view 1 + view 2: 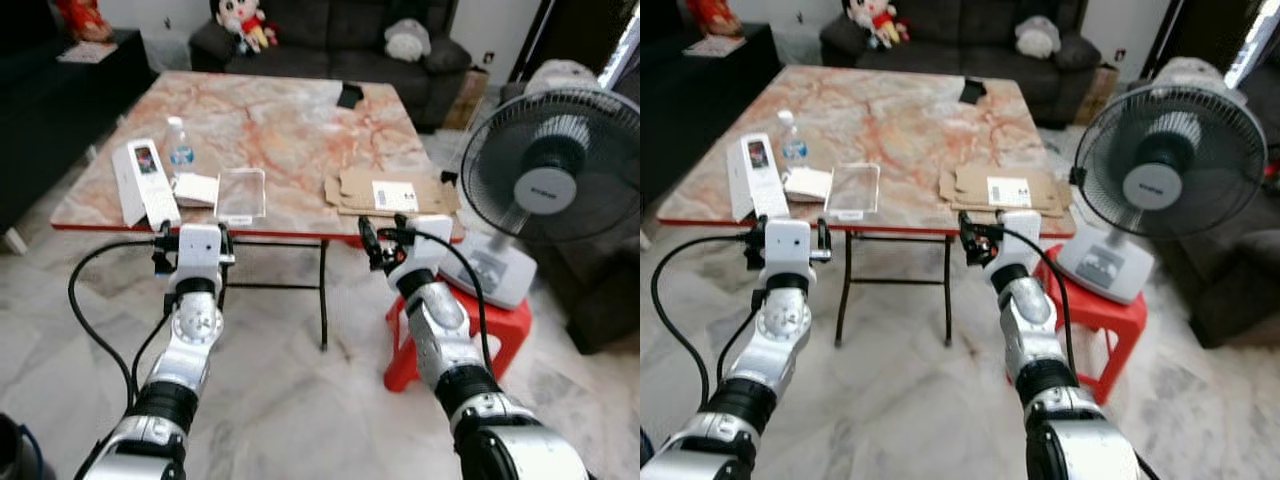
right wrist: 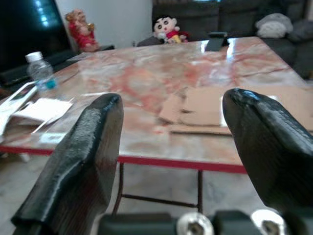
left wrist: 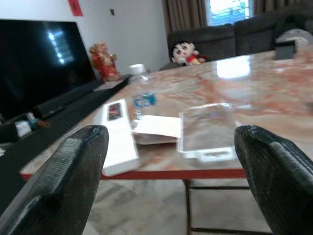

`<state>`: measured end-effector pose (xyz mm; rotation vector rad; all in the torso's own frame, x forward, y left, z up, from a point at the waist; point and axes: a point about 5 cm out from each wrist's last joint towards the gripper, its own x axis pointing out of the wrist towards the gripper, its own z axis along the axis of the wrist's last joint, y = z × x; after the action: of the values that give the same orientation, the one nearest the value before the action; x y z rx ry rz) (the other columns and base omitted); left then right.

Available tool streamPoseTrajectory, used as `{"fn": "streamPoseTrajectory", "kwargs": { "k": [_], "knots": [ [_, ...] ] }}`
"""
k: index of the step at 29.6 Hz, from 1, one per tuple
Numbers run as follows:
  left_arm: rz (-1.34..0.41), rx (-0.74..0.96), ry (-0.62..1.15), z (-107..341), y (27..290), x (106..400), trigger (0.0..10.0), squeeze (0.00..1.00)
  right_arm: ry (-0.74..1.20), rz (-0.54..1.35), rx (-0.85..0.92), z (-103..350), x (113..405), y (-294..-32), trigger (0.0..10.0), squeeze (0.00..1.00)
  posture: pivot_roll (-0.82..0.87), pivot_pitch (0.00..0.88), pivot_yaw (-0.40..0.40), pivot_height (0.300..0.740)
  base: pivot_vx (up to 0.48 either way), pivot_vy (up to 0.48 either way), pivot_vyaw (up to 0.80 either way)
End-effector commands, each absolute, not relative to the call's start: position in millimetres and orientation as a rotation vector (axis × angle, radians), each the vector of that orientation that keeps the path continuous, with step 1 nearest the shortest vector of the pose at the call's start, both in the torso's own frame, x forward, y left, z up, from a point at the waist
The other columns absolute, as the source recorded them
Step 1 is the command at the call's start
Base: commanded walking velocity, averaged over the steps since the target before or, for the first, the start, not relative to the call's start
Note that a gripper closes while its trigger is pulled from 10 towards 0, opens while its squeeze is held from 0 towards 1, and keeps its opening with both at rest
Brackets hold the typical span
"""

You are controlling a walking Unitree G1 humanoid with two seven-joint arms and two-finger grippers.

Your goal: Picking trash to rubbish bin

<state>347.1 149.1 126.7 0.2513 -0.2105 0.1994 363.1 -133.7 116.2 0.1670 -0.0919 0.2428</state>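
Note:
On the marble table, near its front edge, lie a white box with a phone picture, a small water bottle, a white paper wad, a clear plastic package and flattened cardboard. My left gripper hovers open just before the table edge, below the box and the plastic package. My right gripper is open too, at the edge in front of the cardboard. Nothing is between either pair of fingers.
A standing fan rests on a red stool right of my right arm. A small black object lies at the table's far side. A dark sofa with dolls stands behind; a black TV cabinet stands left.

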Motion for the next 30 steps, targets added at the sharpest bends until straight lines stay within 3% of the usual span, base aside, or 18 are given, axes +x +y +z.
{"fn": "streamPoseTrajectory", "kwargs": {
  "k": [1, 30],
  "knots": [
    [0.213, 0.268, -0.237, 135.2, 155.2, 349.4, 10.0, 0.00, -0.122, 0.251, 0.182, 125.0, 366.3, -129.8, 10.0, 0.00, -0.08, 0.000, -0.093, 0.740, 0.330, 0.000, 0.00],
    [0.187, 0.267, -0.240, 136.3, 150.3, 350.8, 10.0, 0.00, -0.125, 0.272, 0.158, 128.1, 368.1, -126.4, 10.0, 0.00, -0.08, 0.000, -0.090, 0.740, 0.330, 0.000, 0.10]
  ]
}}
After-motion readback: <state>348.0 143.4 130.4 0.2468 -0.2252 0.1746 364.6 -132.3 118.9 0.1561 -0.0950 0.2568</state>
